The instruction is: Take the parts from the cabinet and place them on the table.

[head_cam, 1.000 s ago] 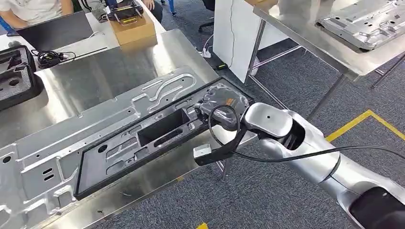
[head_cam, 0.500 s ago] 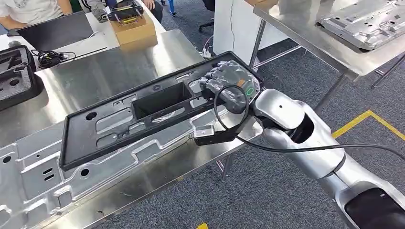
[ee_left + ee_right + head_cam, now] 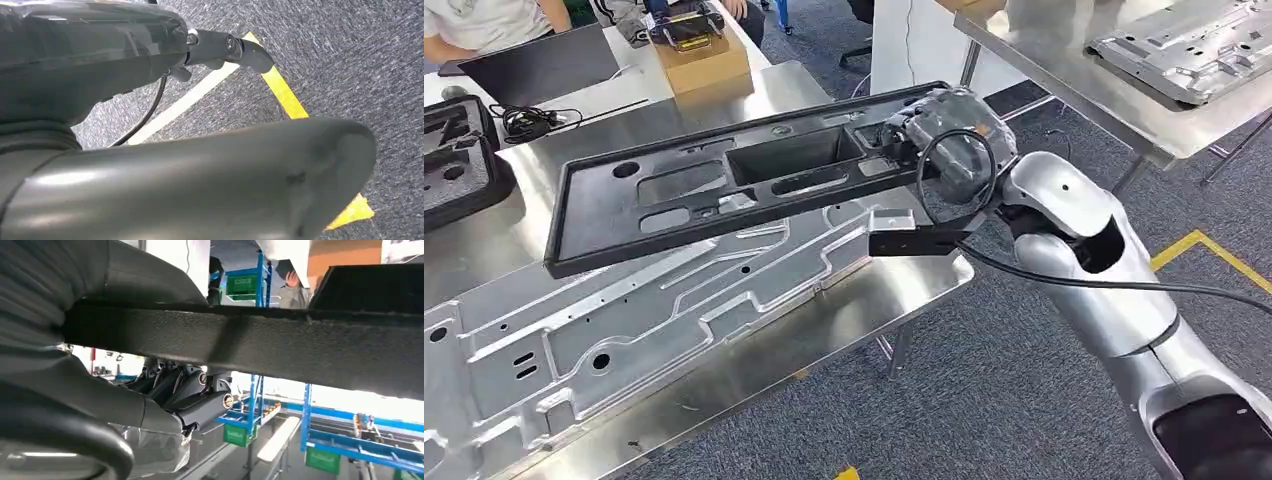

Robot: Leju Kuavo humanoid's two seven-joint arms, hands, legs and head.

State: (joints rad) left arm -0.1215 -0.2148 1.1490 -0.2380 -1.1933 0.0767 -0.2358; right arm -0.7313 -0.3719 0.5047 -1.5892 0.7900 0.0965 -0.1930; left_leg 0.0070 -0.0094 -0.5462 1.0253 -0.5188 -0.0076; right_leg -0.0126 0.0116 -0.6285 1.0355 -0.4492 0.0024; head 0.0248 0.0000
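Head view: your right hand (image 3: 939,125) grips end of long black plastic frame panel (image 3: 724,190), fingers clamped on its edge. Panel held in air above shiny steel surface (image 3: 624,150), over stamped grey metal plate (image 3: 624,320). Not yet set down; lowering and release remain. Left hand fingers: open.

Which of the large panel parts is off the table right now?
The black plastic panel: the right hand grips its end and holds it above the silver stamped panel, which lies flat on the steel table.
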